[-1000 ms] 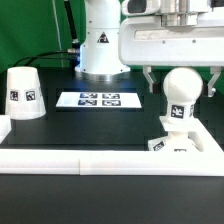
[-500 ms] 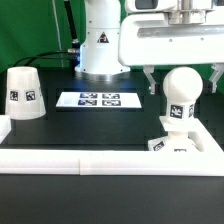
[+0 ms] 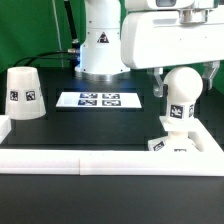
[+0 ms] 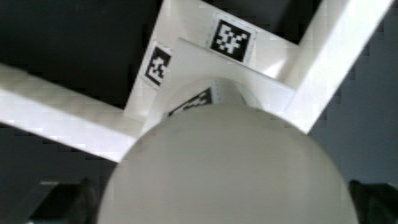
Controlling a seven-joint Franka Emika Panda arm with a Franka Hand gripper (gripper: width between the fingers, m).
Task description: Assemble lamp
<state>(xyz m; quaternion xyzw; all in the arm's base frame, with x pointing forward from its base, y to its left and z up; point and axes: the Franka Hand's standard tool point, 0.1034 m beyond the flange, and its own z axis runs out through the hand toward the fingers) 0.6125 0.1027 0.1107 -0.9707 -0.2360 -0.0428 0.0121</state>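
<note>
The white round-ended bulb (image 3: 182, 97) stands upright on the small square base block (image 3: 172, 146) at the exterior view's right, in the corner of the white fence. My gripper (image 3: 184, 80) is above it, open, with one finger on each side of the bulb's head and a gap showing on both sides. In the wrist view the bulb (image 4: 222, 160) fills the lower middle of the frame, with dark fingers (image 4: 64, 200) at its sides. The tagged base (image 4: 187, 82) lies beyond it. The cone shade (image 3: 22, 93) stands alone at the exterior view's left.
The marker board (image 3: 97, 99) lies flat on the black table in the middle. The arm's white pedestal (image 3: 100, 45) stands behind it. A low white fence (image 3: 100, 161) runs along the front and turns back at the right.
My hand has turned a lot over the bulb. The finger on the exterior view's left has come nearer the bulb. Bulb, base and shade have not moved.
</note>
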